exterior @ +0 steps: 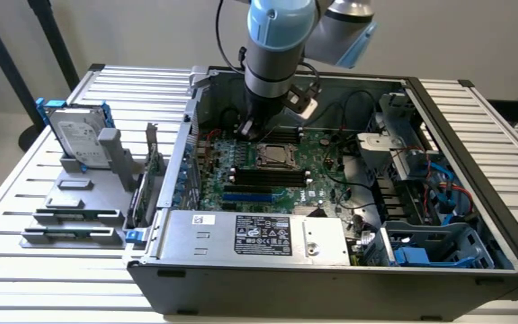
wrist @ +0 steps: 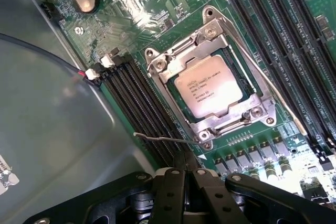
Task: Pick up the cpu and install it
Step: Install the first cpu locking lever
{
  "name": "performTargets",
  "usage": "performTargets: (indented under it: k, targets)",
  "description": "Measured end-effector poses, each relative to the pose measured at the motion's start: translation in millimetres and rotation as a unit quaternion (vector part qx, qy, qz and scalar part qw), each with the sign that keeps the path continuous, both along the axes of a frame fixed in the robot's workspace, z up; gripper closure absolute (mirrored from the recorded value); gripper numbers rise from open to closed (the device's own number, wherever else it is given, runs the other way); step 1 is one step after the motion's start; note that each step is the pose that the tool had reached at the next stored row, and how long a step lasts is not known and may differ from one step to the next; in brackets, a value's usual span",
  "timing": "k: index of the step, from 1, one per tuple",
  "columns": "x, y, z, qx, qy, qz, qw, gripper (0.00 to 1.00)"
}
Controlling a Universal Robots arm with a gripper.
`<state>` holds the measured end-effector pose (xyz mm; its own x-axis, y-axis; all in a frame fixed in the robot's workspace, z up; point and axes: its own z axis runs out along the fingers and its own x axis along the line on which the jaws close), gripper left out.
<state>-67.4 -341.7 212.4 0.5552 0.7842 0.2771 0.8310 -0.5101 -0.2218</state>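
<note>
Slatted white table [exterior: 7,223] holds the open computer case [exterior: 331,287], where you see your gripper [wrist: 184,162] with fingers pressed together, the cpu [wrist: 208,93] seated in its socket frame [wrist: 159,66] just ahead of them, its label too small to read.

Cpu [wrist: 208,93]: silver-grey metal lid, matt, with dark printed lettering. Socket frame [wrist: 160,69]: bright bare metal, glossy, catching highlights. Motherboard [wrist: 173,9]: green lacquered board, slightly shiny. Memory slots [wrist: 137,103]: smooth black plastic. Jaws: matt black. Case [exterior: 331,283]: grey sheet metal, dull painted finish. Tabletop [exterior: 498,128]: ribbed pale metal slats, satin. Hard drive [exterior: 72,135]: silver metal in a blue plastic bracket [exterior: 42,108]. Arm [exterior: 277,67]: smooth grey shell, glossy light-blue caps.
</note>
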Motion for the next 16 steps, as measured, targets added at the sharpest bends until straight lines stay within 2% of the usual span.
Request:
performTargets:
  k: [14, 16]
  targets:
    - [2.8, 2.1, -6.0, -0.0092, 0.0000, -0.002, 1.0000, 0.89]
    - [3.6, 2.2, -6.3, -0.0098, 0.0000, -0.003, 0.9999, 0.89]
